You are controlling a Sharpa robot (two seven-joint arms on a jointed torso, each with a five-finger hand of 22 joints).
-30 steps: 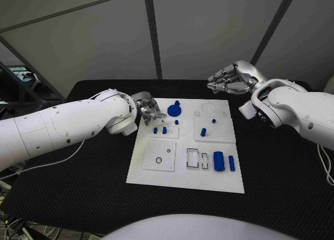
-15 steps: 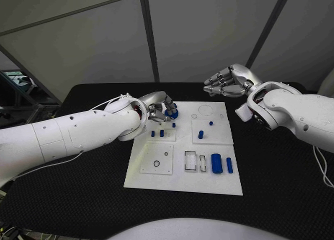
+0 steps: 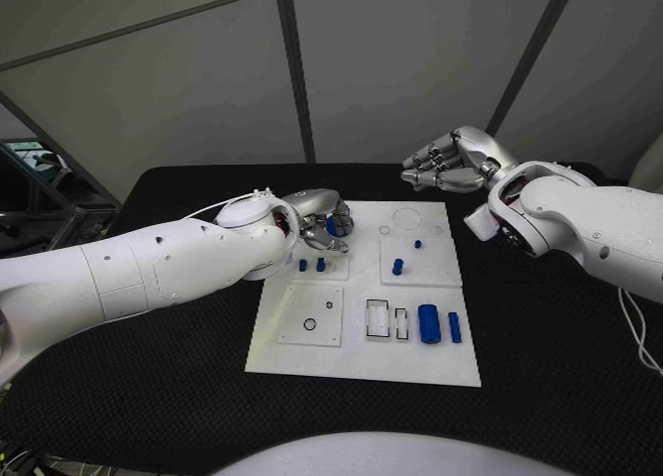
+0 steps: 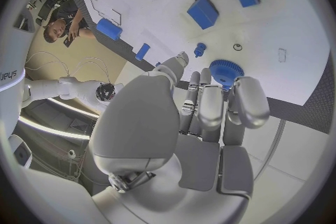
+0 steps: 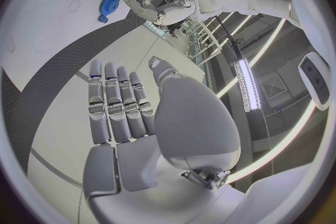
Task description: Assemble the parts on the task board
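Left hand (image 3: 321,220) over the gear (image 4: 225,71), board (image 3: 363,352) far-left corner
Gear just past its fingertips, untouched, fingers apart; right hand (image 3: 446,164) empty, curled, well off

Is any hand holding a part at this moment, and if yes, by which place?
No part is plainly held. The left hand has its fingertips at the blue gear, which lies on the task board. The right hand holds nothing.

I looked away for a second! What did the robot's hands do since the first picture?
The left hand moved from the task board's left edge in over its far left corner, and its fingers now reach the blue gear without clearly holding it. The right hand stayed raised beyond the board, holding nothing. The other blue parts stayed put.
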